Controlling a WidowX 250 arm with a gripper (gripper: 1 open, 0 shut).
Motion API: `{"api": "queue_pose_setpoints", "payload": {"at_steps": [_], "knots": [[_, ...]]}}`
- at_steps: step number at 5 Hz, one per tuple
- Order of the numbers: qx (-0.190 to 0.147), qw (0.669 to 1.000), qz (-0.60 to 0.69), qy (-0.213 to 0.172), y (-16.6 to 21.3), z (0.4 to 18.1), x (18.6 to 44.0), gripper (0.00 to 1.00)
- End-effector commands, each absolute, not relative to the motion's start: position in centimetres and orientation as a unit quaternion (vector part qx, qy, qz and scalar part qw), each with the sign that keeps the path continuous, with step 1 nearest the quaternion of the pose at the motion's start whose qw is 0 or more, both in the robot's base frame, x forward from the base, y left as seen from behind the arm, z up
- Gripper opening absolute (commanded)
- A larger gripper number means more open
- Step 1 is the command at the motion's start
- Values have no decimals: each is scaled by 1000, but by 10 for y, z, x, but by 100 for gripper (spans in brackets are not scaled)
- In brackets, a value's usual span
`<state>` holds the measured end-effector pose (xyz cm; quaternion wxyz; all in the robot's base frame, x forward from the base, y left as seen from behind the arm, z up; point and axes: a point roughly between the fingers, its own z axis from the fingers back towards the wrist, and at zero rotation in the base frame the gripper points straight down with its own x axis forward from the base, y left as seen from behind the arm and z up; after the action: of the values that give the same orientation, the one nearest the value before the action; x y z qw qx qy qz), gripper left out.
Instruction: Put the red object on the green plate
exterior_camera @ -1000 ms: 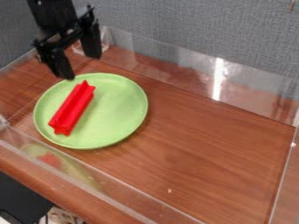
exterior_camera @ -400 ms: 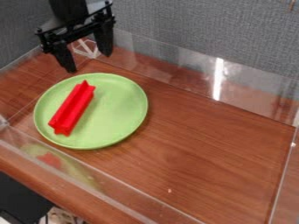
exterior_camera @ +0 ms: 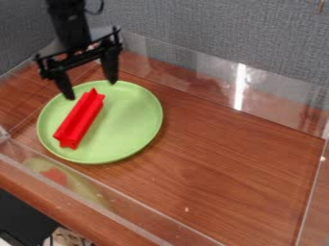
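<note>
A wooden worktop point(exterior_camera: 218, 144) is ringed by low clear plastic walls point(exterior_camera: 244, 82). On its left sits the green plate point(exterior_camera: 135, 130), with the red object point(exterior_camera: 80, 117) lying on its left half. The black gripper point(exterior_camera: 85, 82) hangs above the block's far end, fingers spread wide, holding nothing. No writing is legible.
</note>
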<state>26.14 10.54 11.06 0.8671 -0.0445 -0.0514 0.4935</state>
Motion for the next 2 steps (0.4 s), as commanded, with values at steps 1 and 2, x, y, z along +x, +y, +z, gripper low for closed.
{"api": "queue_pose_setpoints", "payload": {"at_steps": [1, 2], "knots": [[-41, 887, 451, -93, 107, 126, 251, 100], [-36, 905, 411, -107, 88, 138, 257, 100]]}}
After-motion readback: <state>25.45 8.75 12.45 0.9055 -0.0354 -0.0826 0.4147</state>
